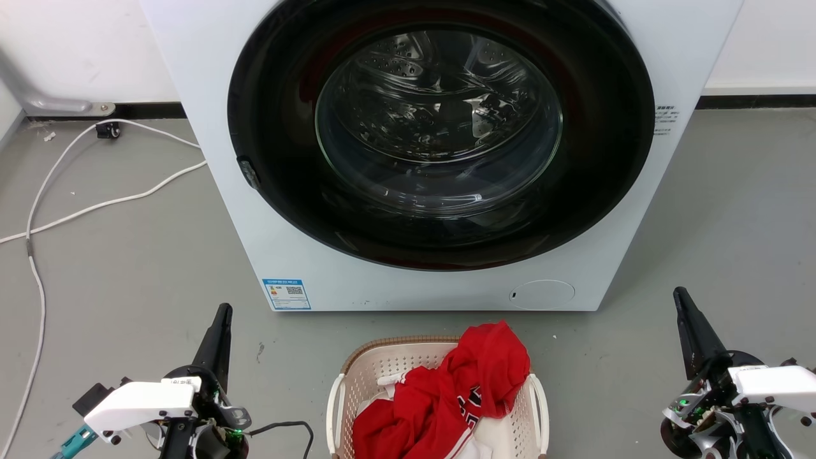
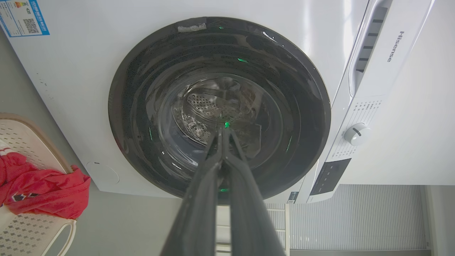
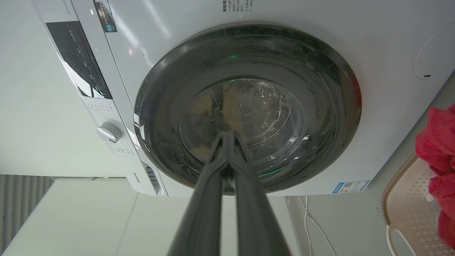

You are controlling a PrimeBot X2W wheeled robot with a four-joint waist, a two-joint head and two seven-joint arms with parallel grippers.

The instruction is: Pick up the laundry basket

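The task is only beginning, as far as I can judge. The laundry basket point(image 1: 376, 376) is standing on the grey floor point(image 1: 127, 287) just in front of the washing machine point(image 1: 255, 255), at the bottom middle of the head view, and nothing is lifting it. A red garment point(image 1: 459, 395) is lying inside and is spilling over the rim on the side nearest the machine. The two white handles, the left handle point(image 1: 331, 414) and the right handle point(image 1: 542, 408), are showing free, with no finger on them.

The left gripper point(image 1: 221, 319) is hovering well to the left of the basket and the right gripper point(image 1: 688, 319) well to the right, both pointing toward the machine. In the left wrist view the long dark fingers point(image 2: 202, 185) are pressing together at the tips with nothing between them, and in the right wrist view the fingers point(image 3: 209, 185) are doing the same. So both grippers are closed and empty. Each wrist camera is looking at the round door point(image 1: 440, 127), while the basket is appearing at the side edge of those views.

So I am thinking that nearly everything is left to do: the arms are needing to come inward and down to the handles, to open, to close on them, and then to raise the basket evenly so that the garment is not sliding out.
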